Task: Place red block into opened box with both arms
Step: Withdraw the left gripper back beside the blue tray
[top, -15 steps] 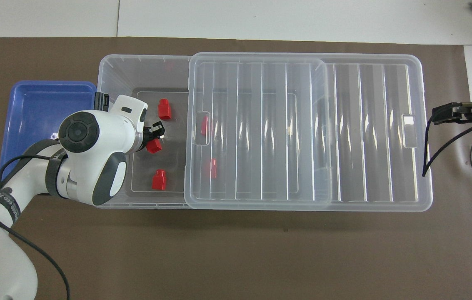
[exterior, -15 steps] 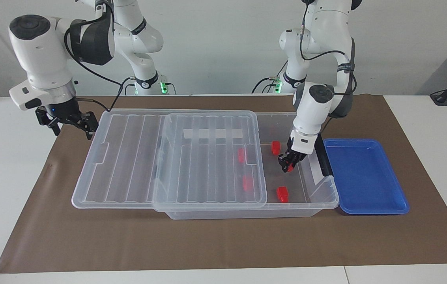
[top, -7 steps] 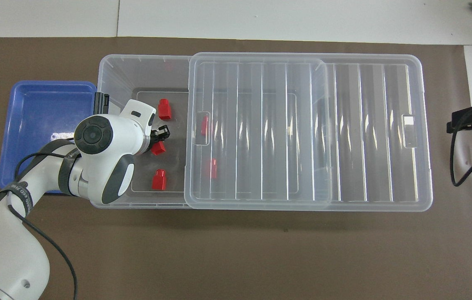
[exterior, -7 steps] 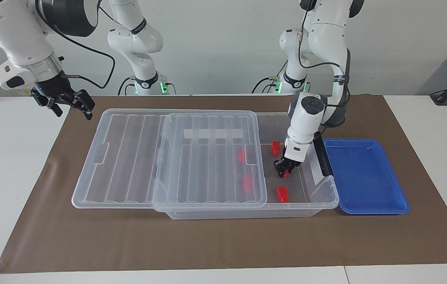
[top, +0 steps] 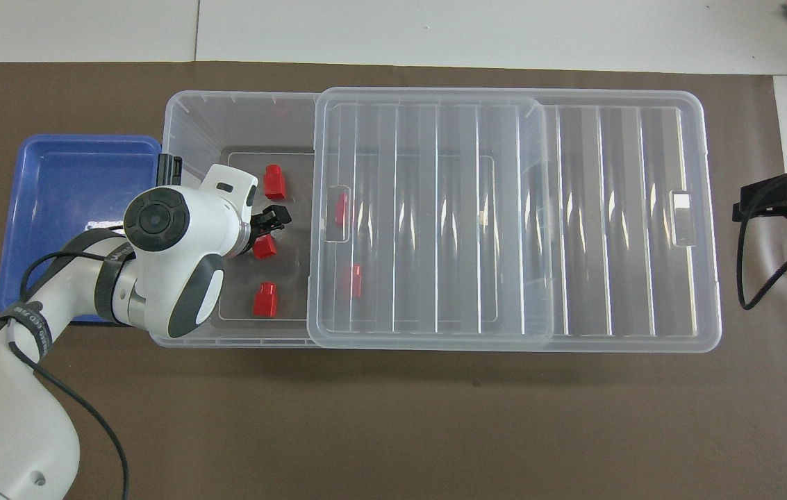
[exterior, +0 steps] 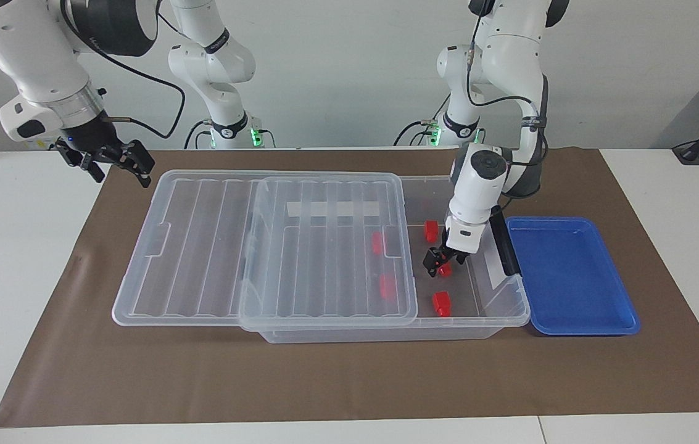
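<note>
The clear box (exterior: 512, 319) (top: 172, 122) lies open at the left arm's end. Its ribbed lid (exterior: 201, 246) (top: 608, 208) is slid toward the right arm's end. My left gripper (exterior: 437, 262) (top: 272, 221) is open, low inside the uncovered part. A red block (exterior: 445, 270) (top: 265, 246) lies on the box floor just under its fingertips, free of them. Several more red blocks lie in the box, one (exterior: 442, 303) (top: 267, 299) farther from the robots and one (exterior: 430, 230) (top: 274, 181) nearer. My right gripper (exterior: 111, 161) (top: 782, 205) hangs open in the air off the lid's end, holding nothing.
A shallow blue tray (exterior: 571, 277) (top: 67, 187) stands against the box at the left arm's end. Brown paper (exterior: 324, 382) covers the table under everything. A black clip (exterior: 503, 246) sits on the box's end wall beside the left gripper.
The left gripper has opened and let go of the red block, which now rests on the box floor. The right gripper has risen and drawn away from the lid's end.
</note>
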Tool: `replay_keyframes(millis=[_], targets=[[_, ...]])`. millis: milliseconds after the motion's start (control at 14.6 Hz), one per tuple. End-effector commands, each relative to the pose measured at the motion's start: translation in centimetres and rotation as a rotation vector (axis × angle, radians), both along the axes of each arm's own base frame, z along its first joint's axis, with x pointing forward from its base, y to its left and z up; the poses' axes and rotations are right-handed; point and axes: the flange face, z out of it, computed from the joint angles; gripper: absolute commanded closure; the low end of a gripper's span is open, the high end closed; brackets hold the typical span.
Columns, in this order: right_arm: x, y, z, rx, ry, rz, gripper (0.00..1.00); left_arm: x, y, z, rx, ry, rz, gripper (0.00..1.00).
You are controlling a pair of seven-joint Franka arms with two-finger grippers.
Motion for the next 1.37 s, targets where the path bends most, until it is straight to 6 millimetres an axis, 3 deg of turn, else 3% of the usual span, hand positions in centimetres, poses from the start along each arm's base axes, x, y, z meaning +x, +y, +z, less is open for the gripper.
replay_keyframes(millis=[0,273,478,615,752,888,1299], targets=[[-0.7,0.8,0.1,0.022,-0.008,0.000,0.00,0.1,-0.5,5.7,0.024,0.014,0.100,0.00],[-0.7,1.4,0.0,0.003,-0.008,0.023,0.00,1.2,-0.2,10.9,-0.015,-0.001,0.375,0.00],[-0.8,1.3,0.0,-0.010,-0.006,0.022,0.00,1.6,1.6,16.0,0.000,0.001,0.408,0.00],[-0.8,1.3,0.0,-0.010,-0.006,0.017,0.00,2.8,4.1,20.3,0.006,-0.007,0.434,0.00],[-0.8,1.3,0.1,-0.009,-0.006,0.019,0.00,3.1,7.7,24.0,0.030,-0.023,0.353,0.00],[-0.8,1.3,0.0,-0.009,-0.005,0.019,0.00,2.2,11.0,26.4,0.061,-0.032,0.225,0.00],[-0.8,1.2,0.0,-0.009,-0.004,0.020,0.00,-1.4,19.6,29.8,0.154,0.076,-0.188,0.00]])
